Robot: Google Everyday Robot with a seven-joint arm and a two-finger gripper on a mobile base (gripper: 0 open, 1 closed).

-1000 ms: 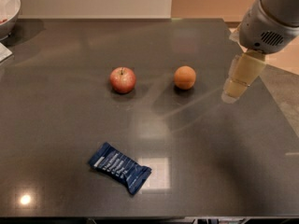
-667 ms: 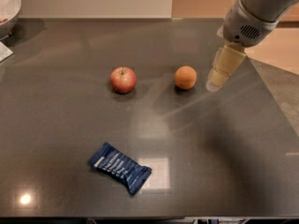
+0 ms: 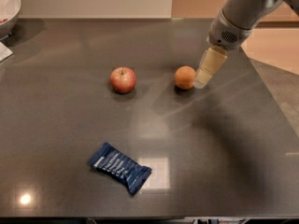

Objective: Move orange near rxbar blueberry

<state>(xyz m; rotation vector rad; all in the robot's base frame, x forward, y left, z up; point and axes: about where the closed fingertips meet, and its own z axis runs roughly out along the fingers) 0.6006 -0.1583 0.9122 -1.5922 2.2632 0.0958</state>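
The orange (image 3: 185,77) sits on the dark table (image 3: 224,143), right of centre. The rxbar blueberry (image 3: 120,167), a dark blue wrapper with white lettering, lies flat near the front, left of centre. My gripper (image 3: 202,81) hangs from the arm at the upper right. Its pale tip is just to the right of the orange, very close to it or touching it. Nothing is held.
A red-yellow apple (image 3: 123,80) stands left of the orange. A white bowl (image 3: 8,8) sits at the far left back corner, with a white object (image 3: 4,52) below it. The table's right edge runs diagonally past the arm.
The gripper has moved left and slightly back, from well right of the orange to right beside it. The orange, apple and bar have not moved.
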